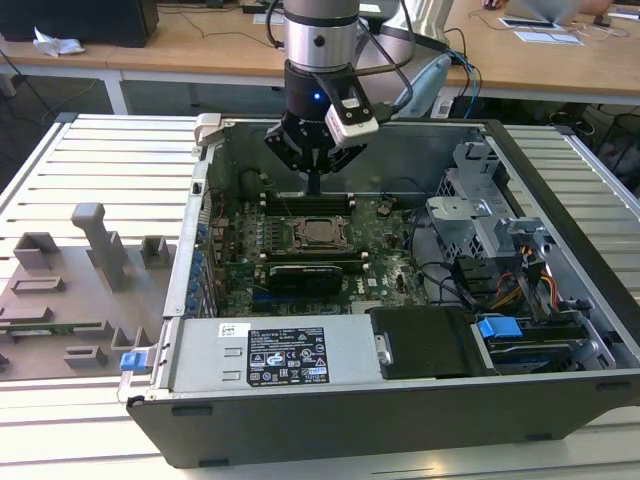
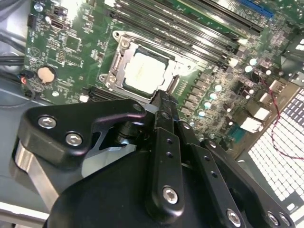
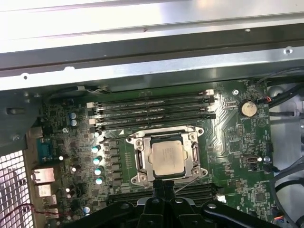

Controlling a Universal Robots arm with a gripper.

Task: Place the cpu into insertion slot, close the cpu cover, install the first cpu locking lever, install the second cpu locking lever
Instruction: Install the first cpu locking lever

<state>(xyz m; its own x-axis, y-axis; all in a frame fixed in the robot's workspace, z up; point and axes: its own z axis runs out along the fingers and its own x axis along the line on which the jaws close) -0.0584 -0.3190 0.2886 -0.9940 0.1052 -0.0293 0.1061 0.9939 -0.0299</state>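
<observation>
The arm reaches straight down into the open computer case [image 1: 400, 425], and its end effector [image 1: 314, 185] is clenched to one narrow tip with nothing in it, just beside the socket. The cpu [image 3: 167, 159] lies in that socket on the motherboard [image 3: 228, 142]. The cpu cover [image 3: 140, 160] lies flat around it.

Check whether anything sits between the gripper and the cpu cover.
Nothing visible does. In the first wrist view the gripper tip hangs right at the edge of the cpu cover, which lies around the cpu in the socket.
</observation>
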